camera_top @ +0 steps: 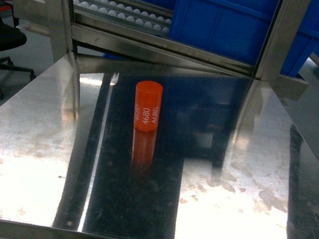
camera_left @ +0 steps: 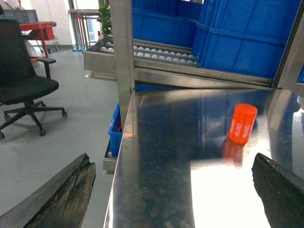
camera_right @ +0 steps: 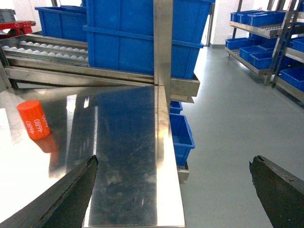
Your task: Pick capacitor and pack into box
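Pick not begun: capacitor (camera_top: pixel 147 106) upright mid-table (camera_top: pixel 34 135), both pincers (camera_left: pixel 173 190) (camera_right: pixel 173 190) spread, empty, well back; you need one lowered around it; no pink box in view

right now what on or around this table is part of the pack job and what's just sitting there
For the job:
- capacitor, orange, standing upright on the steel table
- left gripper and right gripper, both open and away from it
- the pink box: not in any view

Just there:
- blue bins on the roller rack behind
- black office chair
- blue bins on the shelves
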You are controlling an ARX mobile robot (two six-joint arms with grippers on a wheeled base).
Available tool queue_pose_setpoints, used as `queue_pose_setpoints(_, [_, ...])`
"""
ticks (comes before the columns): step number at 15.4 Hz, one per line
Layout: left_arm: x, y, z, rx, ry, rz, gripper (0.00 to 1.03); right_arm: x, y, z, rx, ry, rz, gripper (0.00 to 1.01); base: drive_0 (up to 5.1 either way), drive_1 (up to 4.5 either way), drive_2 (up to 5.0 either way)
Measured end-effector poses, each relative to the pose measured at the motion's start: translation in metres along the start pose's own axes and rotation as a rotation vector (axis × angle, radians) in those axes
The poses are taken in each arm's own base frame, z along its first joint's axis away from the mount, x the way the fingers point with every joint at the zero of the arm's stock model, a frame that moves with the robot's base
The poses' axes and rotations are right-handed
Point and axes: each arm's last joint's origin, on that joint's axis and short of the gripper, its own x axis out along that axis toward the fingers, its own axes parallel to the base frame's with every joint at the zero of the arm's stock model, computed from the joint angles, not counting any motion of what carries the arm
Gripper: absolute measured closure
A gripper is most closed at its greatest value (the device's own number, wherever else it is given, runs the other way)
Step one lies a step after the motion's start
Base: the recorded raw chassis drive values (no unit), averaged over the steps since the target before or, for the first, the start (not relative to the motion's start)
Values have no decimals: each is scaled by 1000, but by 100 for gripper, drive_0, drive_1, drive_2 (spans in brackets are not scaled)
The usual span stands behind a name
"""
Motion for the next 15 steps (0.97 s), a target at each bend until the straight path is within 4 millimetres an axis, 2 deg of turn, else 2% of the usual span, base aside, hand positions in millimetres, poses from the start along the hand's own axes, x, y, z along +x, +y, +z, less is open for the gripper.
queue_pose_setpoints(3, [0,0,0,-1,3,2,5,0,0,0,0,0,0,3,0,0,0])
queue_pose_setpoints(4, [3,-4,-3,-23,99,65,5,0,0,0,0,0,-1,3,0,0,0])
queue_pose_setpoints(6, [30,-20,10,-44,111,-22,5,0,0,0,0,0,0,3,0,0,0])
queue_pose_setpoints(7, [51,-25,24,-52,79,-68,5,0,0,0,0,0,0,3,0,0,0])
queue_pose_setpoints(9, [107,-47,44,-41,36,-204,5,0,0,0,0,0,0,3,0,0,0])
queue_pose_setpoints(10, [137,-61,39,-30,81,-245,5,0,0,0,0,0,0,3,0,0,0])
queue_pose_setpoints(12, [185,-92,16,2,198,-312,5,0,0,0,0,0,0,3,0,0,0])
queue_pose_setpoints(15, [239,-124,-12,29,270,-336,5,0,0,0,0,0,0,3,0,0,0])
